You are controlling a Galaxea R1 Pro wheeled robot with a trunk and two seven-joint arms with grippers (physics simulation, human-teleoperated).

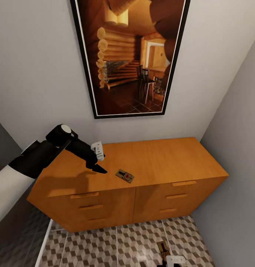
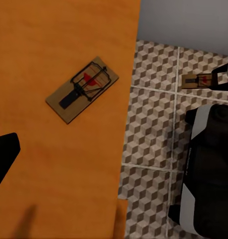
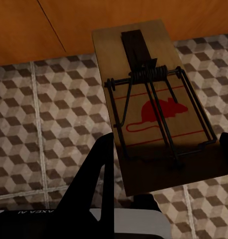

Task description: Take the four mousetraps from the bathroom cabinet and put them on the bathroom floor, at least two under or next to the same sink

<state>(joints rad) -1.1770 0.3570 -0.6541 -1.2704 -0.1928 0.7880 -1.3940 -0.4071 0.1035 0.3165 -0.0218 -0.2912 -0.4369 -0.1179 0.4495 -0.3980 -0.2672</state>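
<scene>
Narrow bathroom corner: grey walls, a framed log-cabin print (image 1: pixel 130 55) above the cabinet (image 1: pixel 160 163), cube-pattern floor (image 1: pixel 123 241) below. One mousetrap (image 1: pixel 125 175) lay flat on the cabinet top, at 3 o'clock of our left gripper (image 1: pixel 99 163), just apart; its jaws' state we couldn't tell. Our right gripper (image 3: pixel 164 164) was clamped on a second mousetrap (image 3: pixel 154 109) over the tiles. We judged the traps light, stiff, thin; best pinched across the board's long edges, clear of the wire.

Smooth wooden cabinet (image 1: pixel 160 159) (satin); matt wooden mousetrap (image 1: pixel 125 175).
</scene>
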